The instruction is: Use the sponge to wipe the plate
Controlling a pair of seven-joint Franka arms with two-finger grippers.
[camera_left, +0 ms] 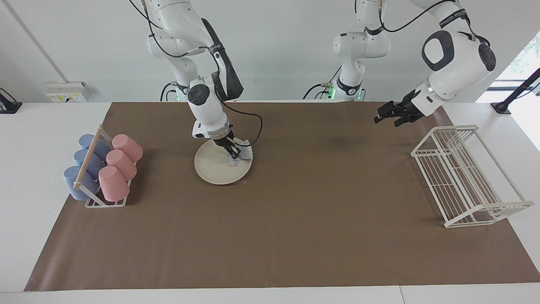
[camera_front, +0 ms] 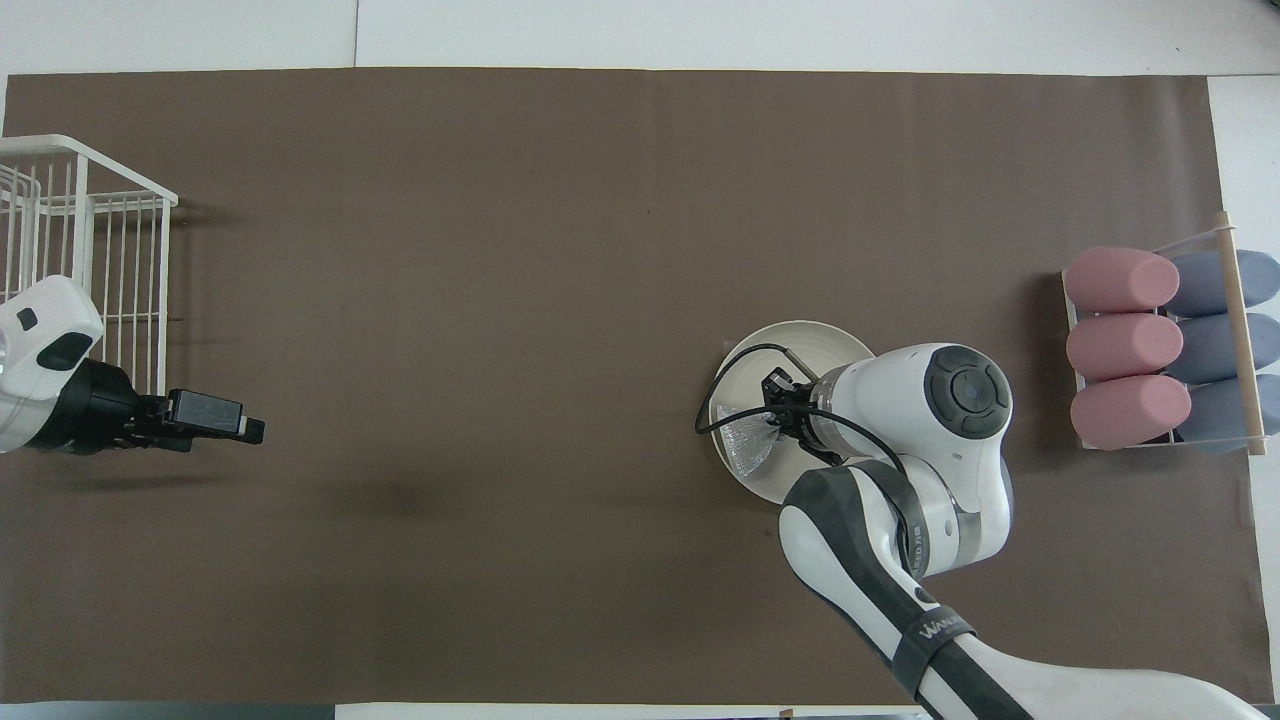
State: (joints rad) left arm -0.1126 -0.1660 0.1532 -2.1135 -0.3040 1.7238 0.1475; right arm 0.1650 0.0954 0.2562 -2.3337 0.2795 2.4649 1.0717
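Sponge (camera_left: 238, 156) apparently pinched in right fingers (camera_left: 233, 153) on plate (camera_left: 215, 166).

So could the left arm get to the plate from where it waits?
Probably not easily: the left gripper hangs open by the wire rack, while the right gripper, shut on the sponge, already works over the plate.
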